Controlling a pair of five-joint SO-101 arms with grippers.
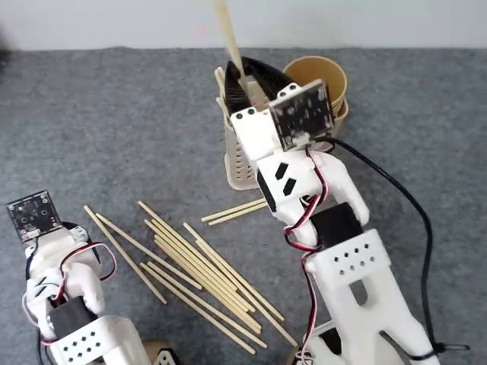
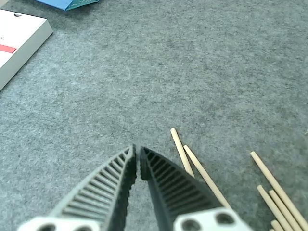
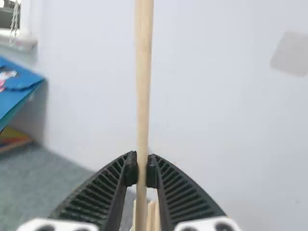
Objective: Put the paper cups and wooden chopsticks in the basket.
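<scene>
My right gripper (image 1: 237, 68) hangs over the cream slotted basket (image 1: 240, 163), shut on one wooden chopstick (image 1: 225, 26) that stands nearly upright. In the right wrist view the chopstick (image 3: 143, 72) runs straight up between the fingers of the gripper (image 3: 141, 171), with other stick ends (image 3: 153, 211) just below. Stacked tan paper cups (image 1: 319, 76) sit by the basket's far right side, partly hidden by the wrist. Several chopsticks (image 1: 202, 274) lie scattered on the grey carpet. My left gripper (image 2: 137, 153) is shut and empty, low over the carpet beside two chopstick ends (image 2: 183, 153).
The left arm (image 1: 57, 281) rests at the near left corner. A white box (image 2: 19, 43) and a blue object (image 2: 67, 4) lie far off on the carpet. A black cable (image 1: 415, 220) trails along the right arm. Two chopsticks (image 1: 232, 211) lie just in front of the basket.
</scene>
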